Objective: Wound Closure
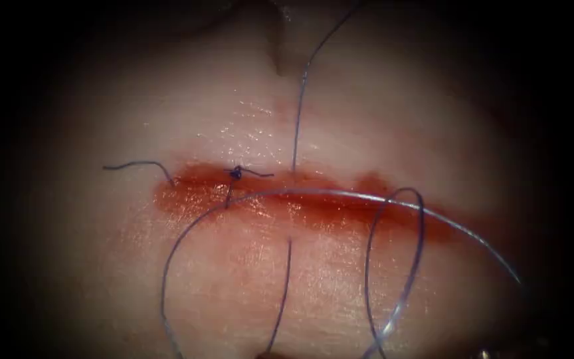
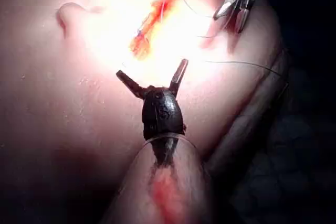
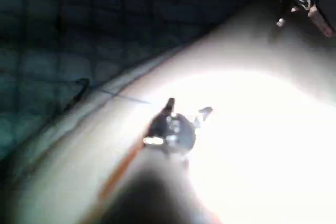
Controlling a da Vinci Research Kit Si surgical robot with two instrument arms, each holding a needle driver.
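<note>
Pale, wet tissue (image 1: 134,279) beneath both tools, lit hard just beyond the left tool's tips. Across it, 1 long cut (image 1: 313,206), lying past the left tool's jaws in the left wrist view and smeared along its length with red fluid (image 1: 194,193).

Over the cut, dark thread (image 1: 420,226) in several slack runs in the endoscope view:
- 1 wide arc sweeping along the cut and off toward the right.
- 1 tall narrow loop crossing that arc.
- 1 strand running straight up from the cut's far edge.
- 1 strand hanging down from its near edge.

In the left wrist view, another strand lying on the tissue between the 2 tools, apart from the left tool's jaws. Whether touching the right tool's: cannot tell.

Left tool (image 2: 151,68): jaws spread wide in a V, nothing between them, poised short of the cut. Right tool (image 3: 188,106): jaws likewise apart and holding nothing. Seen again from the left wrist as the bright metal tool (image 2: 229,21) beyond the cut's far end, well apart from the left tool.

On the cut, toward its left end in the endoscope view, 1 small dark knot (image 1: 236,173) with short tails. Just left of it, 1 cut end of thread (image 1: 134,163) curling over the tissue.

Needle: in neither tool's jaws; place not to be told from these views.
</note>
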